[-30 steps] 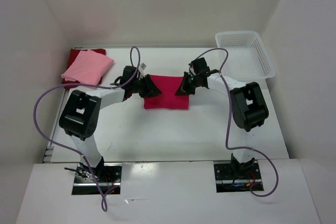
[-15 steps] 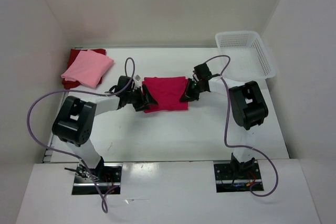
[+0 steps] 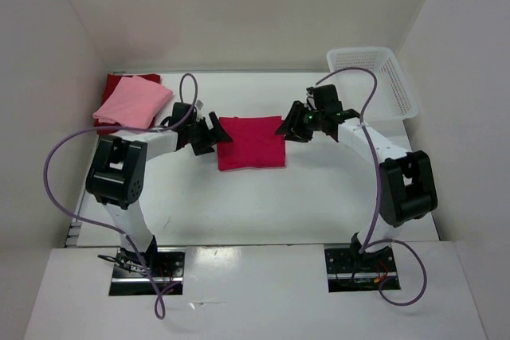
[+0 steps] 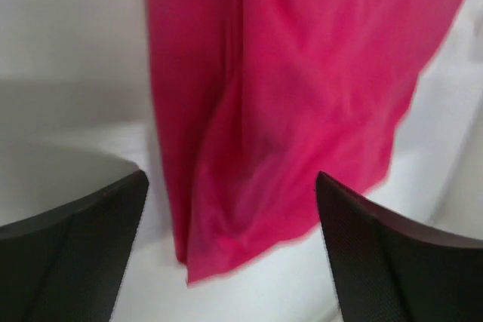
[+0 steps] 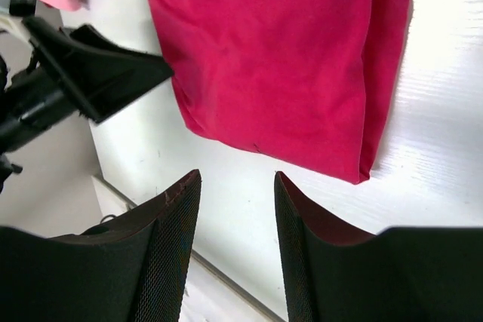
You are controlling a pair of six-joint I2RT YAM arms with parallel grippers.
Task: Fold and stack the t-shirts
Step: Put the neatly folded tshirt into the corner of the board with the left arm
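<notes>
**A:** How were the pincers found?

**B:** The left pincer (image 3: 216, 134) was spread wide and nothing was gripped. The crimson-magenta t-shirt (image 3: 251, 142) was seen lying flat on the worktop (image 3: 239, 197), just ahead of its fingertips. The right pincer (image 3: 292, 127) was parted less widely. Only bare worktop was seen between its jaws, with the shirt's edge just beyond its tips.

**A:** Why was the shirt flanked like that?

**B:** A fold worked from both sides was judged likely, since the cloth lay as a tidy rectangle between the two pincers. No contact with either could be made out.

**A:** And the others?

**B:** The light pink t-shirt (image 3: 134, 101) was laid on the dark red t-shirt (image 3: 116, 82), well behind the left pincer. That was taken for the stack, which the crimson one had not yet joined.
</notes>
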